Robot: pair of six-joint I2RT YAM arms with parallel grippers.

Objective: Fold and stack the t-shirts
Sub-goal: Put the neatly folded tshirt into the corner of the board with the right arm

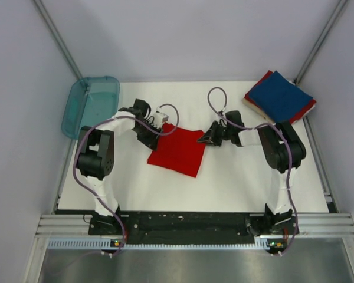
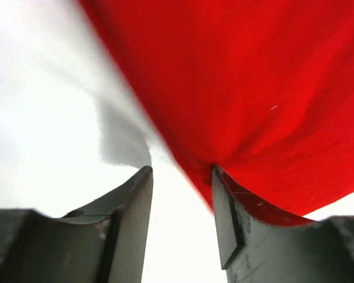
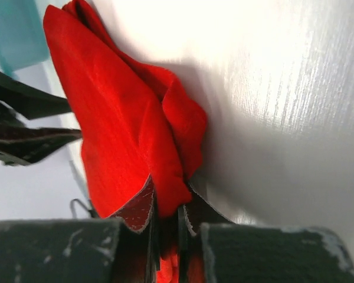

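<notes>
My right gripper pinches the one red tee lying mid-table. My left gripper stands parted at its edge. One navy tee tops the far-right stack. One tray sits far left.

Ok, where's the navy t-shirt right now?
Top view: the navy t-shirt lies folded at the table's far right corner, atop a folded red t-shirt, beyond the right arm.

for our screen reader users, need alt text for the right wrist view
The right gripper is shut on a bunched edge of a red t-shirt lying on the white table. A teal tray shows at the top left.
</notes>
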